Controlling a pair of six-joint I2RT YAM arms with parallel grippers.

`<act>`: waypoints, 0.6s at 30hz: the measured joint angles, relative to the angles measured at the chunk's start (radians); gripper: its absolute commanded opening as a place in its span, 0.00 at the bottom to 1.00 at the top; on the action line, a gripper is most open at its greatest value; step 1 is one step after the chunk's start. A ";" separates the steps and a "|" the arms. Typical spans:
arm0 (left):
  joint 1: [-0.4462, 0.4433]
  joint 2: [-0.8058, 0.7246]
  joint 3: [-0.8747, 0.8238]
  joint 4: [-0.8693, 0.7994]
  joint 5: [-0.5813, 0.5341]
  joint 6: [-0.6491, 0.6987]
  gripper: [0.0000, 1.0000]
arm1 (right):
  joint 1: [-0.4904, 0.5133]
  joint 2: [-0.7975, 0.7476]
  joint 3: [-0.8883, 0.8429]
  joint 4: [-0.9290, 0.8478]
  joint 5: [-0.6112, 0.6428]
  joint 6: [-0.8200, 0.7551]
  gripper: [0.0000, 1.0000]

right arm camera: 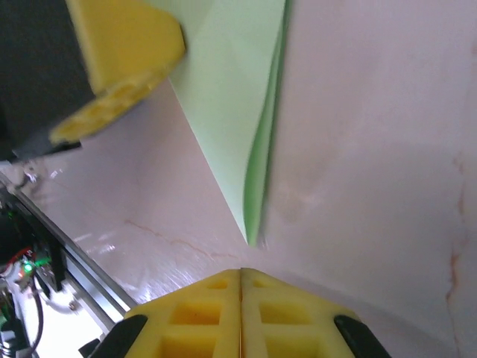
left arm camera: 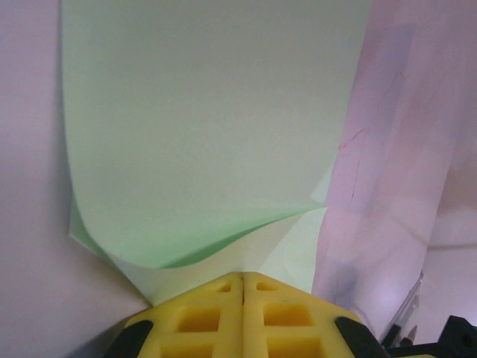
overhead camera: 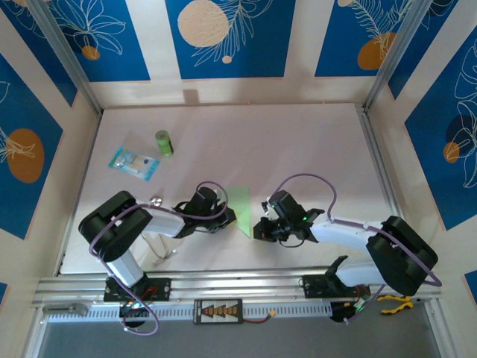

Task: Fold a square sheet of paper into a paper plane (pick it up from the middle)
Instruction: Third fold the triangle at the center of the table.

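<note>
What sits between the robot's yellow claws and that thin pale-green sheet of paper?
Nothing visible. The left gripper is at the edge of the thin pale-green sheet of paper; only bare table separates the right gripper from its corner. The small green cylinder lies far off.

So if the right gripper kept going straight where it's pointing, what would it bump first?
Probably the near corner of the folded green paper, lying just ahead of the nearly shut right gripper; depth is hard to judge.
</note>
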 measured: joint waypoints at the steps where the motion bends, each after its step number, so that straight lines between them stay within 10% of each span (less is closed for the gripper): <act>1: -0.006 -0.002 -0.002 0.002 -0.013 -0.006 0.00 | -0.002 0.014 0.015 0.001 -0.003 0.002 0.09; 18: -0.024 -0.019 0.010 -0.045 -0.055 0.005 0.01 | 0.002 0.340 0.227 0.035 -0.018 0.036 0.06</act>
